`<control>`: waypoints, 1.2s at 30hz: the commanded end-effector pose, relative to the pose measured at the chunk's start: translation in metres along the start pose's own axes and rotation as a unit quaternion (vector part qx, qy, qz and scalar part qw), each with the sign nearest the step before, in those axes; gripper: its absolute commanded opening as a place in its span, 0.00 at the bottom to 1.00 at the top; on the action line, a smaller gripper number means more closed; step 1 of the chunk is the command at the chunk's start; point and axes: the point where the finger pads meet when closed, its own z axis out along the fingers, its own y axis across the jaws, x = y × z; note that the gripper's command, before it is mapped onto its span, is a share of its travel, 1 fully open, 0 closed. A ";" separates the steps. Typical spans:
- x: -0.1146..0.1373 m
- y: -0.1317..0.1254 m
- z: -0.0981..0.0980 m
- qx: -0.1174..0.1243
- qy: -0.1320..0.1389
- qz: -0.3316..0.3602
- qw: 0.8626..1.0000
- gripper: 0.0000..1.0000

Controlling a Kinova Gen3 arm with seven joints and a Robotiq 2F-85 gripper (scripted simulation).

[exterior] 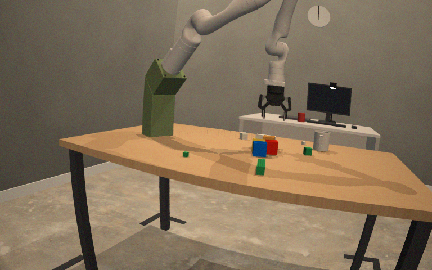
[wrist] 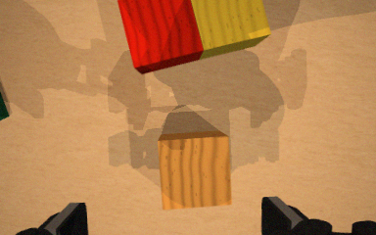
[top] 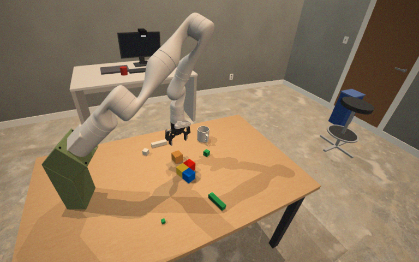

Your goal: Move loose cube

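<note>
Your gripper (top: 178, 141) (exterior: 274, 117) (wrist: 174, 219) hangs above the table (top: 123, 172) (exterior: 207, 165) (wrist: 323, 171), fingers spread wide with nothing between them. Below you, the orange cube (top: 177, 156) (exterior: 269, 137) (wrist: 195, 171) sits loose on the wood, apart from the group and, in your wrist view, turned slightly against it. You have the yellow cube (top: 183, 170) (exterior: 258, 140) (wrist: 230, 24) at the group's bend, the red cube (top: 189, 164) (exterior: 271, 147) (wrist: 161, 31) and blue cube (top: 189, 175) (exterior: 259, 148) beside it.
</note>
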 end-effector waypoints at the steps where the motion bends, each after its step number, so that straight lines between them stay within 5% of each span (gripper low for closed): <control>1: 0.005 0.009 0.000 -0.002 -0.004 -0.013 1.000 1.00; 36: 0.006 0.013 0.000 -0.005 -0.005 -0.020 1.000 1.00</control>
